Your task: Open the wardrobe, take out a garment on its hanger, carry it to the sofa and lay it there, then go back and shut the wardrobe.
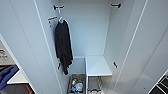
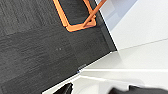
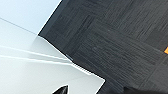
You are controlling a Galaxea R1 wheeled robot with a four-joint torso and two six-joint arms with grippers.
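While the wardrobe [image 1: 95,37] is standing open across the frame's centre, only a black long-sleeved top [image 1: 63,46] is hanging at upper left on a white hanger [image 1: 60,18]. Closing could be pinching that top's sleeve, I judge. The fingers are spread on both hands; both wrists are looking onto dark carpet [image 3: 120,37] beside white panels.

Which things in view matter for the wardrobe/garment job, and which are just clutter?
Job:
- wardrobe, both doors open
- black top on a white hanger, left end of the rail

Clutter:
- low bin of mixed items on the wardrobe floor
- orange frame on the dark carpet
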